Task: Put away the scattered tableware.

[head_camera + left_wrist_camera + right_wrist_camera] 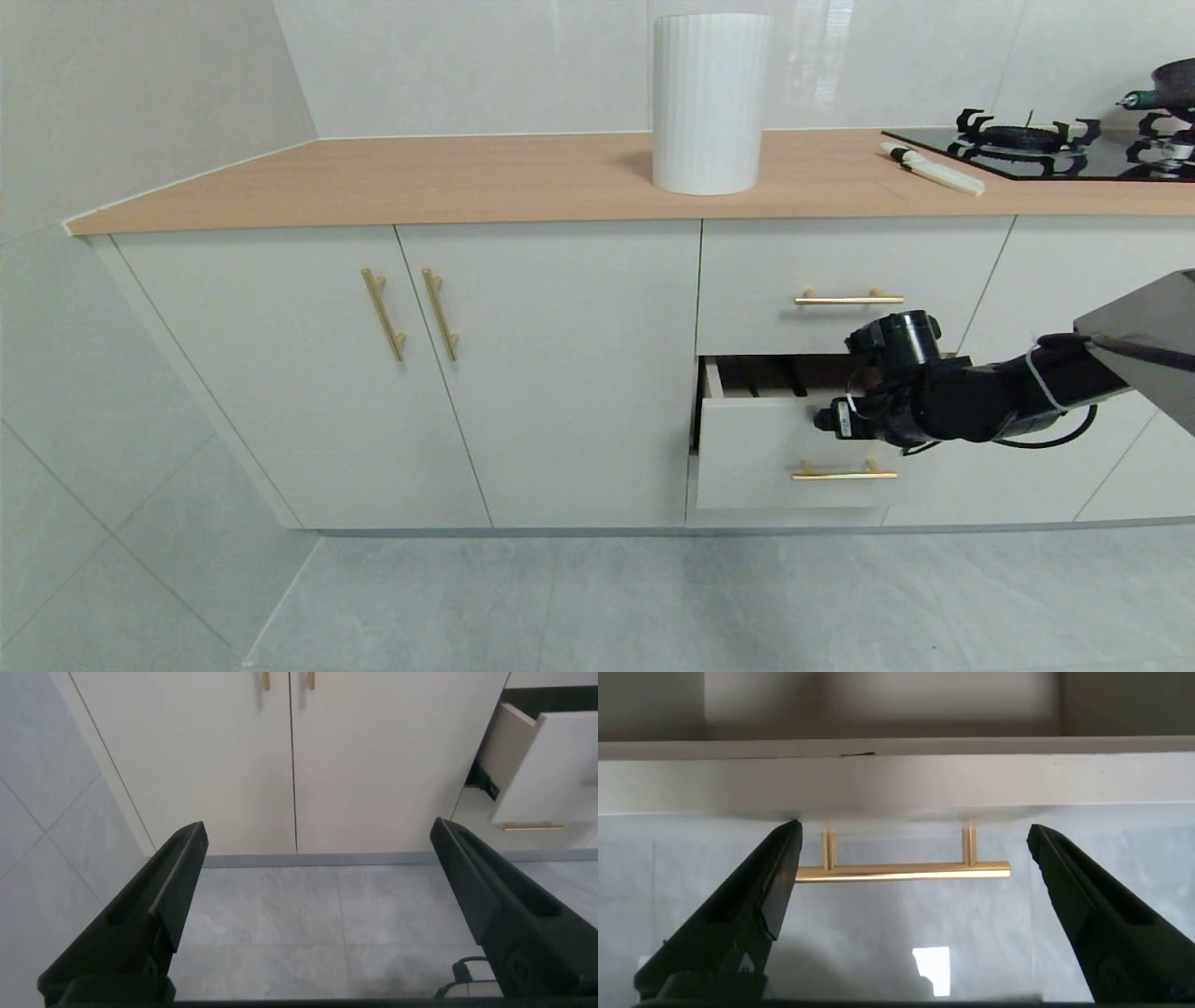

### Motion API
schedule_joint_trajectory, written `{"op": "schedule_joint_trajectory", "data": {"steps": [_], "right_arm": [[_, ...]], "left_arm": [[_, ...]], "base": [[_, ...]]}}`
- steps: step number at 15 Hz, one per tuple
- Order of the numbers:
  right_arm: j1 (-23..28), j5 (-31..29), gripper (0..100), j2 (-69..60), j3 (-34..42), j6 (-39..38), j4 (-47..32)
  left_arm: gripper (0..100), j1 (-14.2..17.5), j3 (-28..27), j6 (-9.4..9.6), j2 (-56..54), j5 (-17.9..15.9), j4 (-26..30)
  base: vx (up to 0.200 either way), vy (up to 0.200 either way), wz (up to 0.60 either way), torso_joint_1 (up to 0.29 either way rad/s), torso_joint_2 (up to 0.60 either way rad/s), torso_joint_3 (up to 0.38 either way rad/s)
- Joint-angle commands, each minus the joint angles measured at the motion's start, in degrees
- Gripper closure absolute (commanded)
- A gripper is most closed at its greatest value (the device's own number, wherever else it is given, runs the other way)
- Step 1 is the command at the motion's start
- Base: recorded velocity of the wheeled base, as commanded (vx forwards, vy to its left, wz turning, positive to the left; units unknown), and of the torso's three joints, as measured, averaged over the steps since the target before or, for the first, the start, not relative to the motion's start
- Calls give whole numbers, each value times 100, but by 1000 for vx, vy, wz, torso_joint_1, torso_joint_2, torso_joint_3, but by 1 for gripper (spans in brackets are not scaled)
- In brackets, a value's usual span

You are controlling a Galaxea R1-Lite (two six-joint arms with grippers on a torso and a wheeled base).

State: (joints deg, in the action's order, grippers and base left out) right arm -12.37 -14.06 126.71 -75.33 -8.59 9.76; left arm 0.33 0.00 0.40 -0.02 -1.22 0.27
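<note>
The right hand (913, 833) has its two fingers spread wide and holds nothing. It hangs just in front of the lower drawer (758, 443), and that drawer's gold bar handle (901, 870) lies across the gap between the fingers, beyond their tips and apart from both. The drawer stands partly out of the cabinet, its top edge (896, 773) just above the handle in the right wrist view. One more drawer (840, 280) sits shut directly above the hand.

The left hand (318, 829) is likewise wide open and empty. It hangs low over the grey floor (308, 915), facing the two cupboard doors (290, 756), with the open drawer off to its right.

In the head view there are four gold handles in all: one on each of the two doors (411, 313) and one on each of the two drawers.

Up on the wooden table (420, 177), well above the right hand, lies one pale knife (932, 169), flat beside the near corner of the black stove (1046, 154). A single tall white ribbed canister (709, 103) stands upright on the table, up and to the left of the right hand and well apart from the knife
</note>
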Motion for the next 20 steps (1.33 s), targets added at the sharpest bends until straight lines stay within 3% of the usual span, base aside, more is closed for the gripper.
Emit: {"op": "schedule_joint_trajectory", "data": {"steps": [1, 4, 17, 20], "right_arm": [[16, -1, 0, 319, -378, 7, -10], [33, -9, 0, 504, -632, 7, 8], [394, -62, 0, 1189, -870, -19, 1994], [394, -133, 0, 1312, -993, -28, 2117]], "left_arm": [[0, 2, 0, -5, 2, -1, 0], [0, 2, 0, 4, 2, -1, 0], [0, 2, 0, -5, 2, -1, 0], [0, 2, 0, 4, 2, -1, 0]], "base": [[0, 0, 0, 0, 0, 0], [0, 0, 0, 0, 0, 0], [0, 0, 0, 0, 0, 0], [0, 0, 0, 0, 0, 0]]}}
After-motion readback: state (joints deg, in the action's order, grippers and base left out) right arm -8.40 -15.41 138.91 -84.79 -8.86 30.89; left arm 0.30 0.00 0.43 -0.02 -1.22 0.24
